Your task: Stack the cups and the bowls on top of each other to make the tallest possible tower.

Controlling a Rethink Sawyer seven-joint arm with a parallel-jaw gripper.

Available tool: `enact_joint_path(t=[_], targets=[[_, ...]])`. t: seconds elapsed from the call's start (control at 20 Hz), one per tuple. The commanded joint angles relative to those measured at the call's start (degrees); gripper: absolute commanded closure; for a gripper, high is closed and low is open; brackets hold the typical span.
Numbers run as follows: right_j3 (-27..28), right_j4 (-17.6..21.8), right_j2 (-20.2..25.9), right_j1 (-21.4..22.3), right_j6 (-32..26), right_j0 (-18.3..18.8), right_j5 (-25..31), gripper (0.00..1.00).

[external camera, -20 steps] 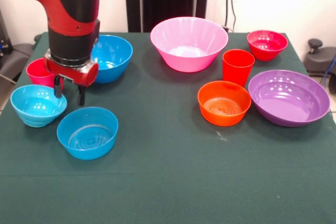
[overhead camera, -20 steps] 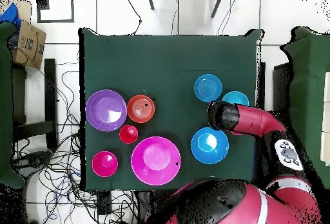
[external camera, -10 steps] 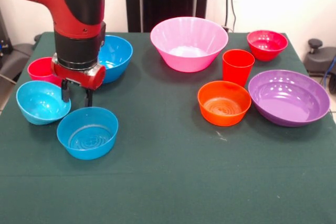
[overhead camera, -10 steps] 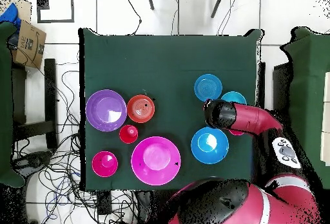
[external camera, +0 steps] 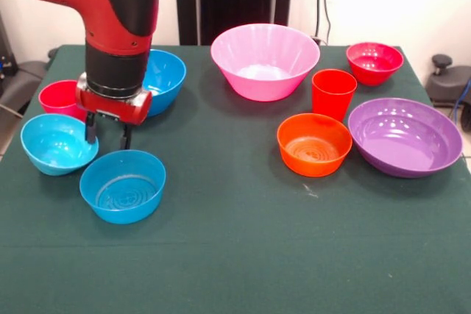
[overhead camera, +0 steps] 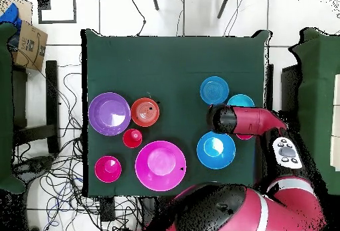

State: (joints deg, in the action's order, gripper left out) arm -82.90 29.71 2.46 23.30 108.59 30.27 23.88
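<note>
The robot's hand [external camera: 107, 135], prongs spread and empty, hangs beside the light-blue bowl [external camera: 58, 143] on the green worktop [external camera: 235, 255]. No tower yet: all bowls and cups stand separately, stacking still ahead.

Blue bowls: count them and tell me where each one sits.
3. Deep blue bowl behind the gripper; light-blue bowl at the front view's left; small blue bowl nearest the camera. None looks hidden.

Table [external camera: 243, 255]: dark green cloth, matt, faintly napped. Bowls all glossy smooth plastic with bright glints: pink bowl [external camera: 265, 60] slightly translucent, purple bowl [external camera: 405, 136], orange bowl [external camera: 314, 144]; red cup [external camera: 333, 93] the same. Arm [external camera: 110, 5]: smooth red and black shell, satin sheen.
</note>
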Motion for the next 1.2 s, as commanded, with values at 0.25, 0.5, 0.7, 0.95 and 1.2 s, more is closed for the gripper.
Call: enact_joint_path(t=[0.25,0.5,0.7,0.95,1.2], targets=[[6.74,13.3,3.83,0.8,-18.66,-5.49,8.65,0.0],[8.04,17.77,0.57,1.49,-14.16,-9.39,8.41,0.0],[7.92,19.78,-1.19,1.96,-10.72,-11.4,7.71,0.0],[8.18,22.32,-4.12,3.32,-8.29,-13.48,6.71,0.0],[8.26,22.73,-5.1,3.25,-7.31,-13.44,5.89,0.0]])
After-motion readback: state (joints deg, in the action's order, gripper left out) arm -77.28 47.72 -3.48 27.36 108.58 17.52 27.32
